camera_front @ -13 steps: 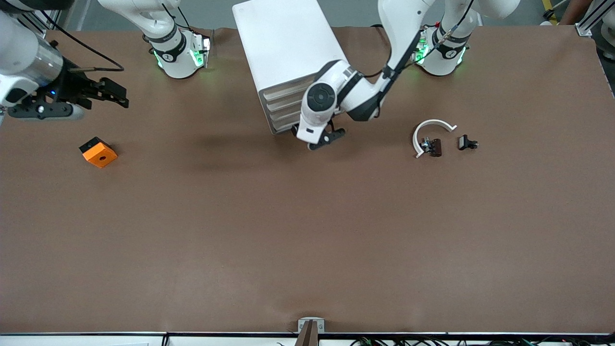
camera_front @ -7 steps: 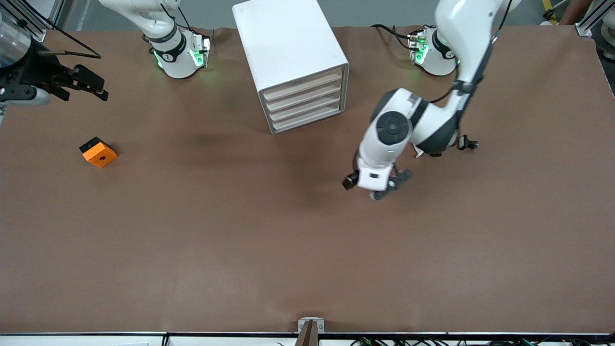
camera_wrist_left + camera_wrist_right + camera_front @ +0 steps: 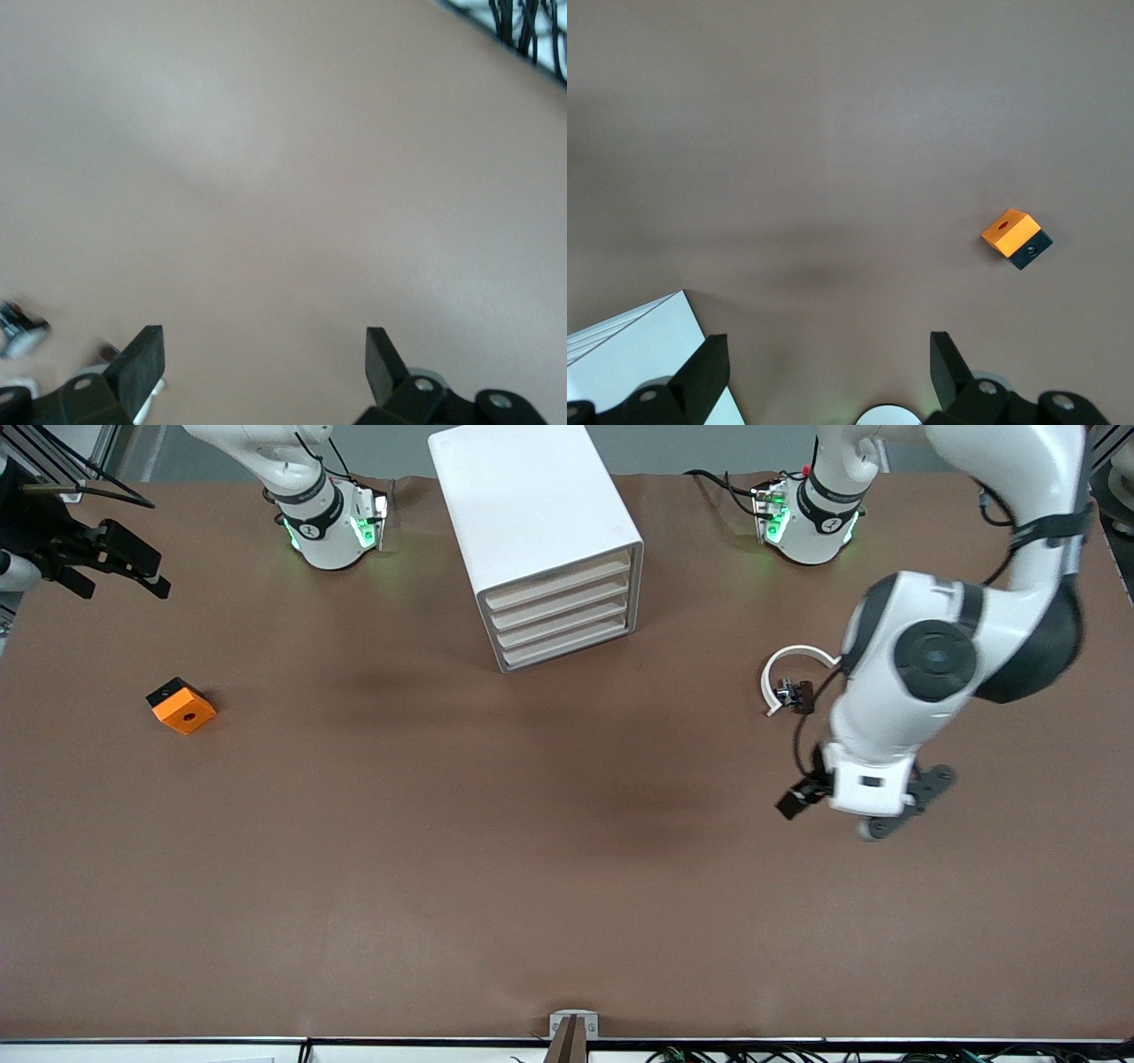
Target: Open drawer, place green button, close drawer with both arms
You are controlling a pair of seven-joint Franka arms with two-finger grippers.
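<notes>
Left gripper (image 3: 864, 815) now past button

Cream-fronted drawer (image 3: 567, 608) shut in white cabinet (image 3: 528, 514).

The whole table (image 3: 354, 868) is taken in from a high camera above its edge across from the arm bases, looking steeply down, with the bases lined along the top.

The left wrist view is taken well above the bare table (image 3: 283, 177), near the left arm's end, between the two spread fingers (image 3: 142, 359) of the left gripper (image 3: 263, 363).

The right wrist view is taken from higher up at the right arm's end. The orange block (image 3: 1016, 236) (image 3: 182, 705) and a corner of the cabinet (image 3: 629, 350) (image 3: 532, 522) are shared with the front view.
</notes>
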